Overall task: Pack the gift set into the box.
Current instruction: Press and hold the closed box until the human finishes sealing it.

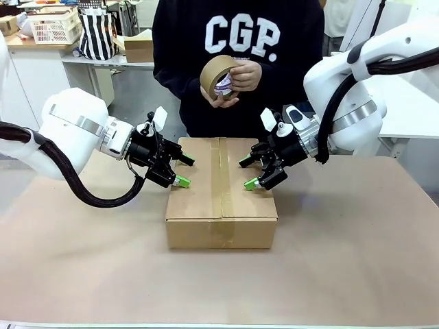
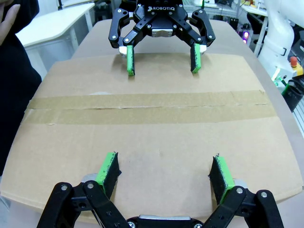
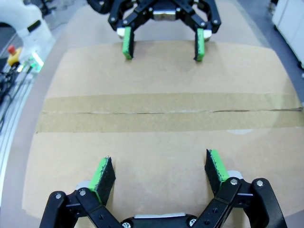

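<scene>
On the tan table (image 1: 357, 260), centre, I see the box (image 1: 221, 205) closed, a tape strip (image 1: 221, 171) along its seam; a counter (image 1: 41, 48) stands far left. My left gripper (image 1: 185, 171) and right gripper (image 1: 247, 173) flank it, both spread wide, empty. The front view adds a person's hands (image 1: 236, 79) holding a tape roll (image 1: 214, 68) — the wrist views show pads (image 2: 108, 167) close over the box, contact unclear.

"CGP." on the person's sweatshirt (image 1: 240, 34), "ROBOTIQ" on the right gripper (image 2: 162, 61), tape roll (image 1: 221, 75) label apparently unreadable
</scene>
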You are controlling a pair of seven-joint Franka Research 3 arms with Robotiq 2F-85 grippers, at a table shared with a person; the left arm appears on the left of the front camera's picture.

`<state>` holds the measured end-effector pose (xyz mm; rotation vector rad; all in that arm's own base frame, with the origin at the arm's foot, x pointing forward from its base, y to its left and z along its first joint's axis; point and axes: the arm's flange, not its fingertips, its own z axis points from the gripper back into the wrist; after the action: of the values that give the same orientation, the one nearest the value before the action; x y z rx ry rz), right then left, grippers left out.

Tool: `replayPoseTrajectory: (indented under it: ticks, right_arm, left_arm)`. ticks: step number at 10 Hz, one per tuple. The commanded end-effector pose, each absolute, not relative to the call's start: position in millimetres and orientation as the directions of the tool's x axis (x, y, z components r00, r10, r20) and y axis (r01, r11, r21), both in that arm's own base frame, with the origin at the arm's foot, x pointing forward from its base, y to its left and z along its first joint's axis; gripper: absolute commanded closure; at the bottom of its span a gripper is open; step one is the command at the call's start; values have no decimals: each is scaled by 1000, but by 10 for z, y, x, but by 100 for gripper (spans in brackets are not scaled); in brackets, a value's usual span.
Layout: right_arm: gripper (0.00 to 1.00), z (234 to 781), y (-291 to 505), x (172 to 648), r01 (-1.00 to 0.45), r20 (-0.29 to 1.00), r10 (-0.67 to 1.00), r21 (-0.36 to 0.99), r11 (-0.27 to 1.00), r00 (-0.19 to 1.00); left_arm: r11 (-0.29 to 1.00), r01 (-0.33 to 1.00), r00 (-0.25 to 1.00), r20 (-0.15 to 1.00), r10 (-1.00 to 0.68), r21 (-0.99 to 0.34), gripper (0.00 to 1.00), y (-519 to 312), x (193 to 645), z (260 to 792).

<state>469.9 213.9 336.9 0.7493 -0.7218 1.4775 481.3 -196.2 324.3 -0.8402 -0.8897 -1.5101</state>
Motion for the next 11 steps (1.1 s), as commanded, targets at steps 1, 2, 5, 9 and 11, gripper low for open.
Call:
replayPoseTrajectory:
  ticks: [1, 2, 5, 9, 11]
  right_arm:
    - [0, 3339, 2134, 4697, -999, 809, 588, -7, -37, -27]
    - [0, 3339, 2134, 4697, -999, 809, 588, -7, -37, -27]
    - [0, 3339, 2134, 4697, -999, 809, 588, -7, -37, -27]
    - [0, 3339, 2134, 4697, -999, 809, 588, -7, -37, -27]
    - [0, 3339, 2134, 4697, -999, 809, 588, -7, -37, -27]
  left_arm:
    - [-77, 994, -105, 885, -453, 79, 0, -1947, 4802, 3224]
    - [-77, 994, -105, 885, -453, 79, 0, -1947, 4802, 3224]
    - [-77, 994, -105, 885, -453, 79, 0, -1947, 4802, 3224]
    - [-77, 994, -105, 885, -453, 79, 0, -1947, 4802, 3224]
    - [-77, 994, -105, 885, -453, 79, 0, -1947, 4802, 3224]
